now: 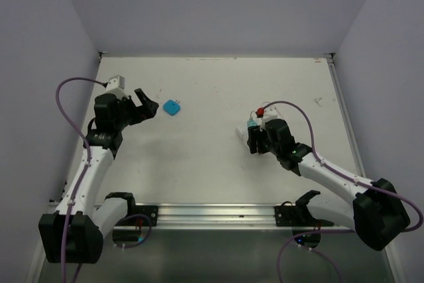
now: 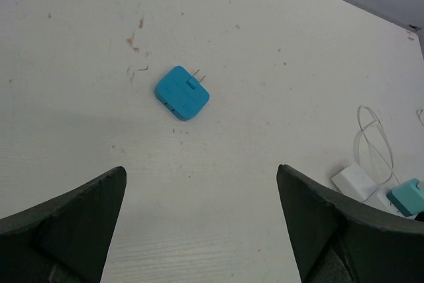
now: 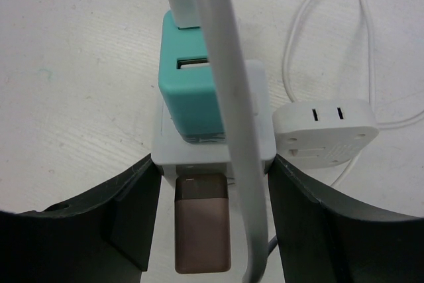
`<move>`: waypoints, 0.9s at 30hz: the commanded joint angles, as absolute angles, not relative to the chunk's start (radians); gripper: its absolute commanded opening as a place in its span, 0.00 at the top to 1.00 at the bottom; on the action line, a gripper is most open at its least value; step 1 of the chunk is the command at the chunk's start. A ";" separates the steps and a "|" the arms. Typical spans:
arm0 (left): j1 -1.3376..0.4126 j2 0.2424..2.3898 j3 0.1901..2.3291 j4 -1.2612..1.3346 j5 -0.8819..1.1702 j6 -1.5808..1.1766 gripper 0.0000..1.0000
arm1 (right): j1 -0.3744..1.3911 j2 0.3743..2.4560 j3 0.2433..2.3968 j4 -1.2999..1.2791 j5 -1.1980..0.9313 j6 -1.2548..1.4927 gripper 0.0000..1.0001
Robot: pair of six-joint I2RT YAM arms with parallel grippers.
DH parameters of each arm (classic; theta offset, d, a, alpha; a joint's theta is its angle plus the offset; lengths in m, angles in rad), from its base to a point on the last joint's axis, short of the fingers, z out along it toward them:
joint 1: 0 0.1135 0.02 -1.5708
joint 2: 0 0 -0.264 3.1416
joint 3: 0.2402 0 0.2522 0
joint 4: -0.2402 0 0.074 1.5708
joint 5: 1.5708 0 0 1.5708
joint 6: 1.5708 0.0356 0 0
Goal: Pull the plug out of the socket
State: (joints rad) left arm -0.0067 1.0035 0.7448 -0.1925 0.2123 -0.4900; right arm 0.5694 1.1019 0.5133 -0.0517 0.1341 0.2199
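The white cube socket (image 3: 264, 124) sits between my right gripper's (image 3: 212, 164) fingers, which press on its two sides. A teal plug (image 3: 189, 97) with a white USB lead is seated in its top face, and a brown plug (image 3: 202, 223) sticks out of its near face. From above, the right gripper (image 1: 254, 138) holds the socket (image 1: 240, 134) at mid-right of the table. A separate blue plug (image 2: 181, 93) lies flat on the table with its two prongs bare, also visible from above as the blue plug (image 1: 173, 107). My left gripper (image 2: 201, 168) hovers just short of it, wide open and holding nothing.
A round white adapter (image 3: 326, 130) lies right beside the socket, with a thin white cable (image 3: 298, 24) looping behind it. A thick white cable (image 3: 228, 97) crosses in front of the right wrist camera. A small red piece (image 1: 260, 112) sits on my right gripper's camera.
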 commanded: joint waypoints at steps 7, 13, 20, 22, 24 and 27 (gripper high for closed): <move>0.000 0.916 0.621 -0.156 0.252 -0.388 0.02 | 0.572 1.095 0.483 -0.028 0.097 0.259 0.36; 0.000 0.927 0.598 -0.144 0.247 -0.382 0.02 | 0.572 1.072 0.500 -0.060 0.107 0.268 0.16; 0.000 0.936 0.603 -0.152 0.252 -0.382 0.02 | 0.572 1.029 0.560 -0.121 0.100 0.304 0.01; 0.000 0.936 0.603 -0.153 0.253 -0.383 0.02 | 0.572 1.022 0.572 -0.138 0.089 0.316 0.01; 0.000 0.936 0.601 -0.153 0.255 -0.382 0.02 | 0.572 1.012 0.597 -0.153 0.081 0.324 0.01; 0.000 0.936 0.603 -0.152 0.261 -0.379 0.02 | 0.572 0.997 0.632 -0.189 0.071 0.336 0.01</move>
